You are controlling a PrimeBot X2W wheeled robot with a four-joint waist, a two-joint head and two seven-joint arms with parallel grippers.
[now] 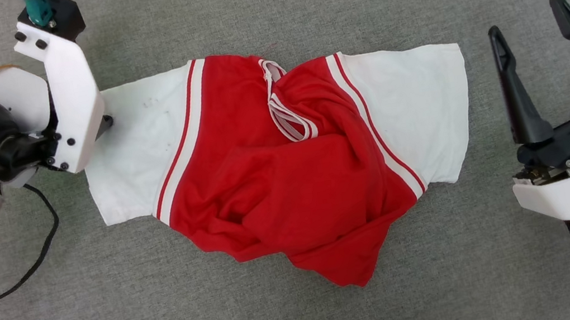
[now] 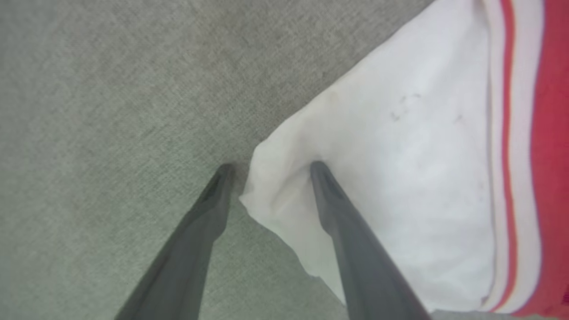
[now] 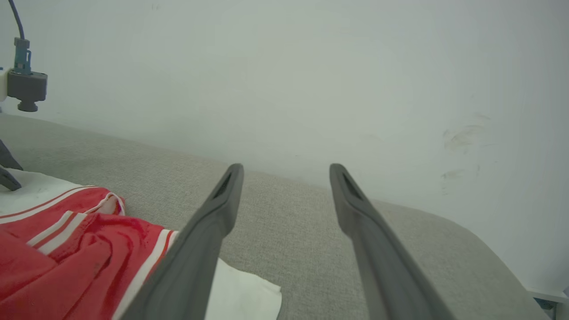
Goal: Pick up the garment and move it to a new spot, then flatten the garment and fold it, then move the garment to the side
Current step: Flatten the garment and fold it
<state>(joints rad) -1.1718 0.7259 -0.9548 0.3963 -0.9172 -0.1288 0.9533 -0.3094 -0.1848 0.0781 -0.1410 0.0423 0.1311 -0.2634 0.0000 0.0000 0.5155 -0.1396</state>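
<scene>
Left hand [image 2: 269, 168] sits at the left of the frame on the outer corner of the garment's left sleeve [image 1: 133, 148]. Its jaws are wide and straddle the sleeve edge, with one finger [image 2: 213, 200] on bare gray table [image 1: 262, 5] and the other finger [image 2: 331, 200] pressing into the white cloth. Nothing is pinched yet.

Garment [image 1: 288, 182] lies mid-frame. Its long axis runs sleeve to sleeve, left to right across the frame. The red body is bunched and creased, the neckline twisted, and the hem pulled to a point toward the lower middle.

Right sleeve [image 1: 419, 111] is spread flat, with its outer edge facing the right hand [image 1: 526, 15]. That hand is at the right of the frame with its jaws wide and empty, fingers pointing to the top of the frame. It's apart from the sleeve, with bare table between.

Left arm is the nearer one, already in contact. The coming move likely turns on closing over that sleeve corner, which lies between the fingers. The right hand would need to go leftward to reach its sleeve.
</scene>
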